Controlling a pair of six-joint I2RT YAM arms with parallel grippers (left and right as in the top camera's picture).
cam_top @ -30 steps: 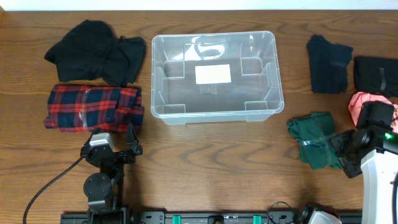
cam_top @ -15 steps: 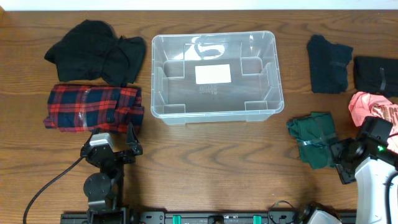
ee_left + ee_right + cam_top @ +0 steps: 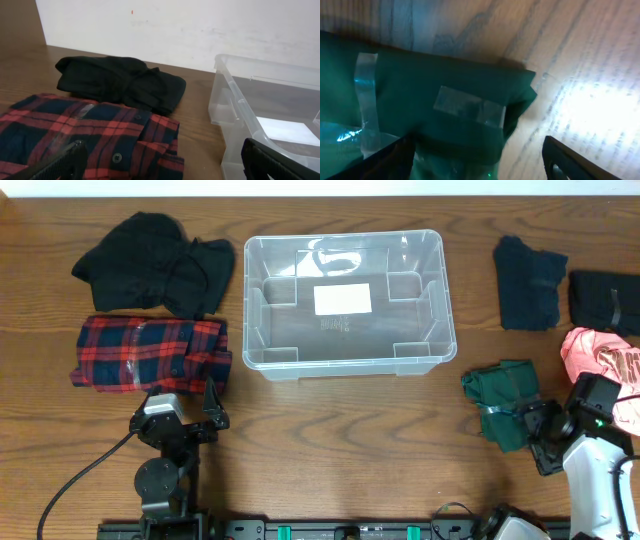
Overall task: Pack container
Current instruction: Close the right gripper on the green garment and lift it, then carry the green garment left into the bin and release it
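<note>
The clear plastic container stands at the table's middle back, with only a white label on its base; its near corner also shows in the left wrist view. My left gripper rests open just in front of a folded red plaid shirt, and its dark fingers frame the shirt's near edge. My right gripper hangs open at the right edge of a folded green cloth. In the right wrist view the taped green cloth lies between the spread fingers.
A black garment lies behind the plaid shirt. At the right are a dark navy garment, a black one and a pink one next to the right arm. A black rail runs along the front edge.
My right gripper has moved toward the front and left, onto the green cloth's right edge, with its jaws spreading wider. The left arm has not moved.
</note>
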